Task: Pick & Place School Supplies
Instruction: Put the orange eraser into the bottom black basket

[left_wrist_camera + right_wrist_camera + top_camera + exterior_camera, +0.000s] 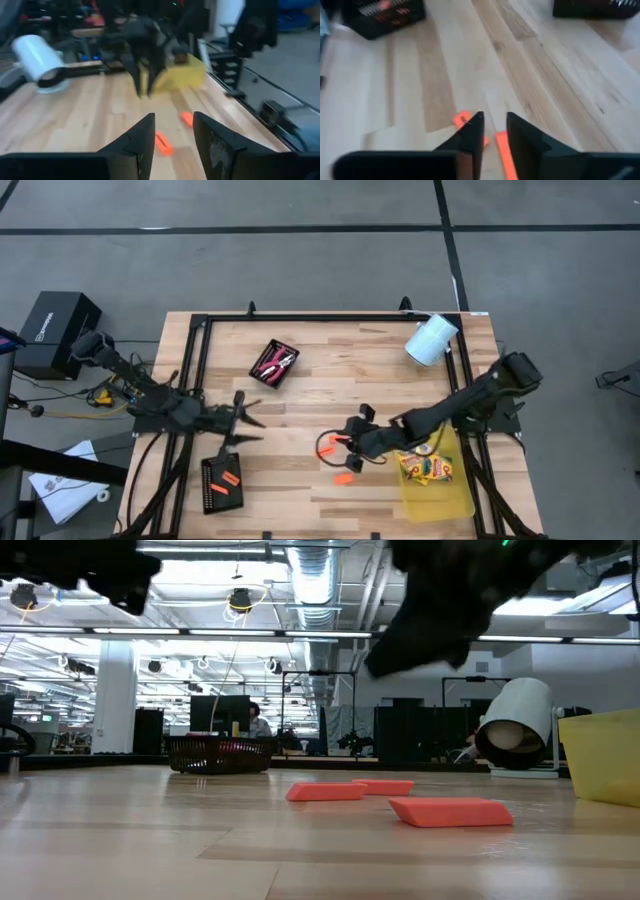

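Observation:
Three small orange pieces [343, 478] lie flat on the wooden table near its middle; the low view shows them resting on the boards [450, 811]. My right gripper [352, 438] hovers open just above them, and in its wrist view one orange piece [502, 150] shows below the gap between its fingers and another [462, 119] beside them. My left gripper [250, 420] is open over the table's left part and points toward the right gripper. A yellow crayon box [427, 468] lies in the yellow bin. Red-handled pliers [275, 363] lie in a black mesh tray.
A second black mesh tray [222, 482] holding orange pieces sits near the near-left edge. The translucent yellow bin [440, 498] stands at the near right, under the right arm. A white lamp [432, 338] lies at the far right. A black frame [200, 325] borders the table.

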